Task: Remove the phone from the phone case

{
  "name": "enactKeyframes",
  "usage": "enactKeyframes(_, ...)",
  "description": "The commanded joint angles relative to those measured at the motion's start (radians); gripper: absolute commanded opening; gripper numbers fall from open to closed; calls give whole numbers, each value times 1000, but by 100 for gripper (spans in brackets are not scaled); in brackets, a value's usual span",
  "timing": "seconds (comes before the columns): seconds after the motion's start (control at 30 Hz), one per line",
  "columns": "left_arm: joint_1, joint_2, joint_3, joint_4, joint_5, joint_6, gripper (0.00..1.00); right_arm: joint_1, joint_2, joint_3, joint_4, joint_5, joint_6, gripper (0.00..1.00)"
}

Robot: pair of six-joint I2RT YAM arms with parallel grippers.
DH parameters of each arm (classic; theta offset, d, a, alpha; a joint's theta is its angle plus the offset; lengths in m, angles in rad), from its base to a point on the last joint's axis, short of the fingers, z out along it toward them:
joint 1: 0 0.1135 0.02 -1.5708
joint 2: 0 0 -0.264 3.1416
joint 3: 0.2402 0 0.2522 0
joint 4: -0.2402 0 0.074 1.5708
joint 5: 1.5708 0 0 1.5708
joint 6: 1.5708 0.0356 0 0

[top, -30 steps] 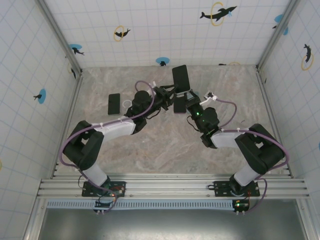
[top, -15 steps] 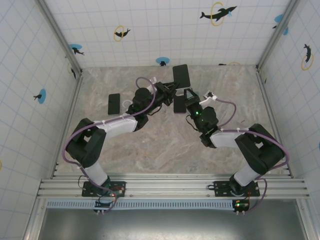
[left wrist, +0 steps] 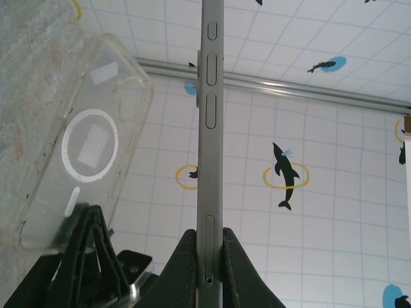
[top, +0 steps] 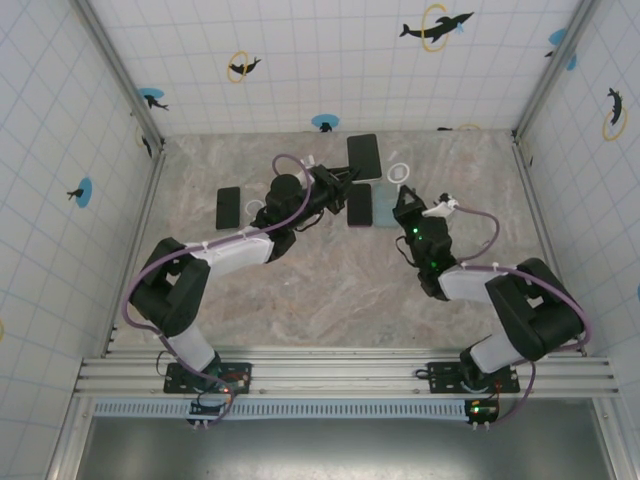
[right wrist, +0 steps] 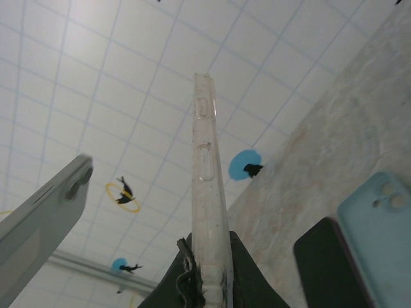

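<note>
The grey phone (top: 363, 157) is out of its case and held up off the table, with my left gripper (top: 345, 178) shut on its lower end. In the left wrist view the phone (left wrist: 209, 115) stands edge-on between my pads (left wrist: 209, 260). The clear phone case (top: 400, 172), with a white ring on its back, hangs empty just right of the phone. My right gripper (top: 404, 196) is shut on the case's bottom edge. In the right wrist view the case (right wrist: 207, 186) rises edge-on from my jaws (right wrist: 209, 269), apart from the phone (right wrist: 38, 221) at the left.
On the marble table lie a dark phone (top: 359, 205) and a teal case (top: 385, 206) under the two grippers. Another dark phone (top: 229, 207) and a small white ring (top: 255, 208) lie further left. Tiled walls close the cell on three sides.
My left gripper has shut on the phone. My right gripper has pulled to the right with the clear case, which is now apart from the phone.
</note>
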Motion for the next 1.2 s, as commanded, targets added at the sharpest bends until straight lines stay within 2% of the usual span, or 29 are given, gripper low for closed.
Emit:
enactKeyframes(0.0, -10, 20, 53, 62, 37, 27, 7, -56, -81, -2, -78, -43, -79, 1)
enactKeyframes(0.2, -40, 147, 93, 73, 28, 58, 6, -233, -196, 33, -315, -233, -175, 2)
enactKeyframes(0.33, -67, 258, 147, 122, 17, 50, 6, -332, -263, 66, -453, -299, -242, 2)
enactKeyframes(0.53, -113, 387, 266, 46, 15, 84, 6, -444, -347, 43, -526, -371, -259, 2)
enactKeyframes(0.7, -139, 482, 351, 4, -9, 87, 6, -480, -397, 1, -566, -402, -265, 2)
enactKeyframes(0.93, -153, 622, 563, -148, -7, 157, 7, -528, -442, -61, -567, -436, -252, 2)
enactKeyframes(1.17, -172, 748, 706, -257, -60, 177, 7, -556, -447, -73, -582, -458, -264, 2)
